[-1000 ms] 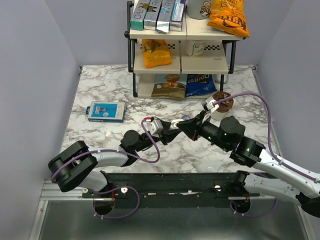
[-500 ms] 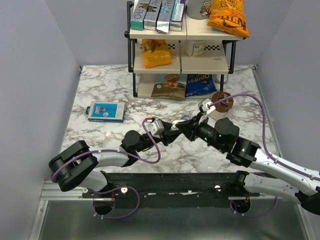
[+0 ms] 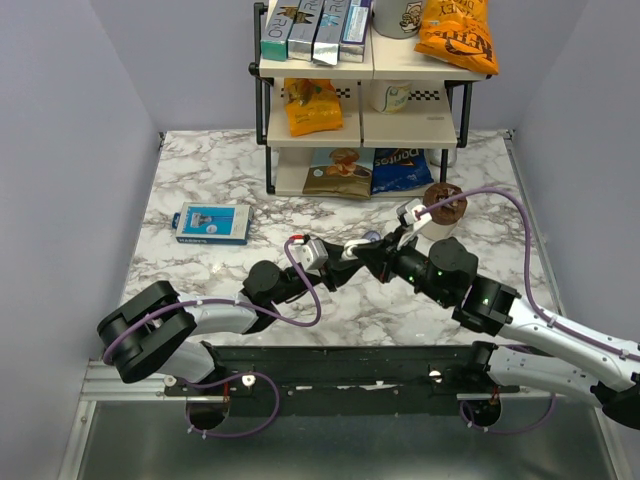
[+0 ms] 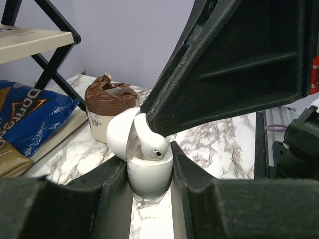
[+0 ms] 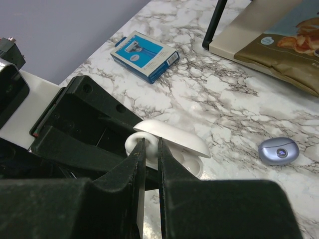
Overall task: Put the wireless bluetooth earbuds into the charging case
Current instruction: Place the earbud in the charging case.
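Over the worktop, the right end effector, now nearer, is seating its pinched earbud into the charging case clenched by the left end effector.

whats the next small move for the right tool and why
Probably lower the right tool slightly, straight down: the white earbud it pinches sits above the rim of the open white case, not seated, and the left tool clamps that case upright.

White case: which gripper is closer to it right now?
Left. The left gripper clamps the white case; the right gripper is just above, pinching an earbud at its opening.
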